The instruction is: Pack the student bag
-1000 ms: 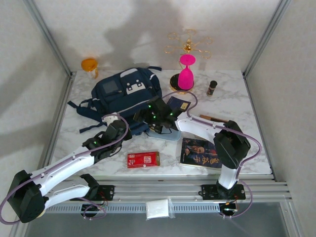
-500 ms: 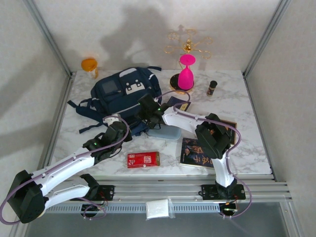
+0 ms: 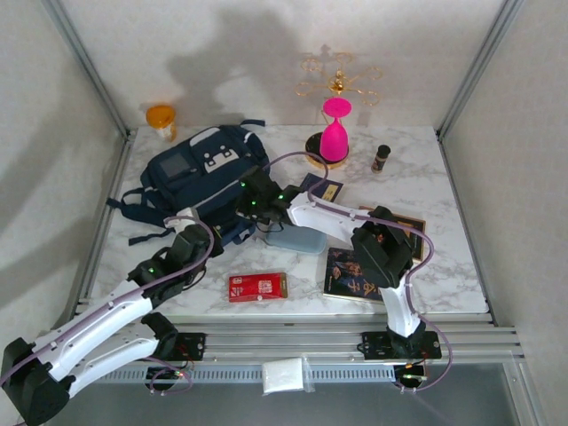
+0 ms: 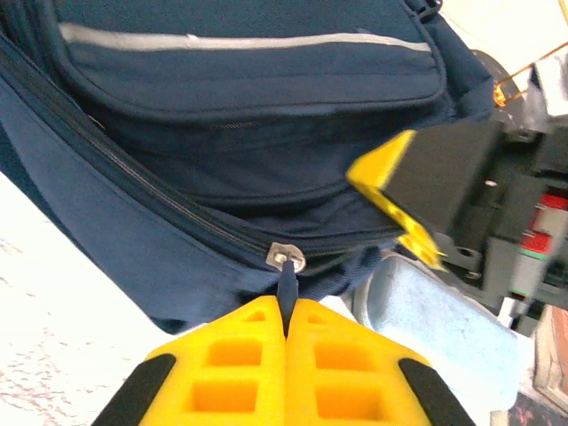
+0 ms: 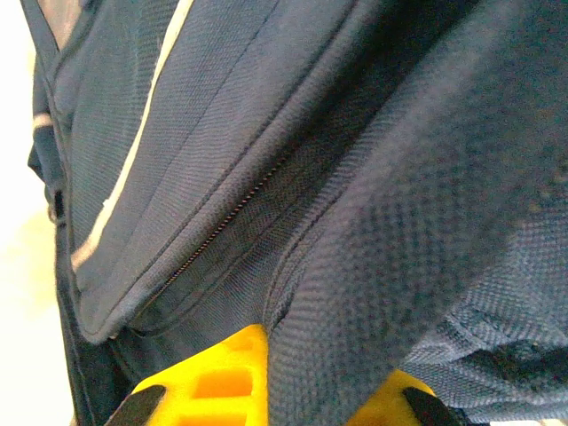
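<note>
The white-veined marble table (image 3: 444, 191) has its widest bare stretch from 3 to 5 o'clock along the right edge, with a narrower free strip at 7 to 8 o'clock by the left rail. The student bag (image 3: 191, 173) lies at about 10 o'clock, a soft navy woven-fabric backpack with a grey screen-like patch, white blocks and a pale stripe; any lettering on the patches is too small to read. Its straps trail toward the left edge at 9 o'clock. The left gripper (image 4: 286, 324) is fully closed, its ribbed yellow fingers pinching the thin dark zip pull (image 4: 286, 293) below a small metal slider on the bag's lower seam. The right gripper (image 5: 324, 364) is closed on a fold of the bag's fabric, which bulges up between its yellow fingers. A glossy dark book (image 3: 358, 275) at 5 o'clock carries gold characters, not legible. A pale blue oblong pencil case (image 3: 297, 238) lies just beside the bag at the table's centre. A red packet (image 3: 258, 287) with white print, unreadable, lies near the front edge at 6 o'clock. A pink wine glass hangs upside down at 12 o'clock.
</note>
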`<state>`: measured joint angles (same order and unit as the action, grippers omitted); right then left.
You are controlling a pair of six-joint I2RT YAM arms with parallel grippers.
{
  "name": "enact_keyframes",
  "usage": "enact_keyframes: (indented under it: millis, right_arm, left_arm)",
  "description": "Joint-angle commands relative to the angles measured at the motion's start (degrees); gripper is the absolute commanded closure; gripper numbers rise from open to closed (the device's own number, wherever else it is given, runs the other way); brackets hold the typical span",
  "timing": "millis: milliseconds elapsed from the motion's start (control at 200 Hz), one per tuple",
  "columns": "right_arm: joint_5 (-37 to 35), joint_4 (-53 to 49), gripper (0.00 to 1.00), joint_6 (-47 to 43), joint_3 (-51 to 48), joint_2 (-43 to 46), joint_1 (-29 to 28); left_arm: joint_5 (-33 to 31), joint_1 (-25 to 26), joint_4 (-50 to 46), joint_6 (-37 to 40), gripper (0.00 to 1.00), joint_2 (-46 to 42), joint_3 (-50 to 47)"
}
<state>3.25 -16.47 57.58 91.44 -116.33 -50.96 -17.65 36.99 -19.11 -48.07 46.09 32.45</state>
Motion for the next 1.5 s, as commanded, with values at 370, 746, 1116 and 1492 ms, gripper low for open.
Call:
enact_keyframes:
  millis: [370, 746, 1116, 1492]
  right_arm:
    - [15.32, -0.14, 1.0, -13.13, 4.48, 5.8, 12.75]
    - [20.07, 4.74, 1.0, -11.05, 0.2, 4.06, 11.46]
    - [22.7, 6.21, 1.0, -7.49, 2.29, 3.68, 13.35]
    - [26.66, -10.53, 1.0, -12.4, 20.82, 0.0, 18.59]
  left_arm:
    - [-5.76, -17.88, -2.9, -3.7, 1.0, 1.35, -4.67]
    - [2.63, -37.87, 8.48, 0.67, 1.0, 10.47, -4.03]
    - [17.93, -29.69, 15.5, 8.4, 0.52, 5.78, -7.55]
    - [22.62, -26.1, 32.37, 25.56, 0.46, 7.91, -11.77]
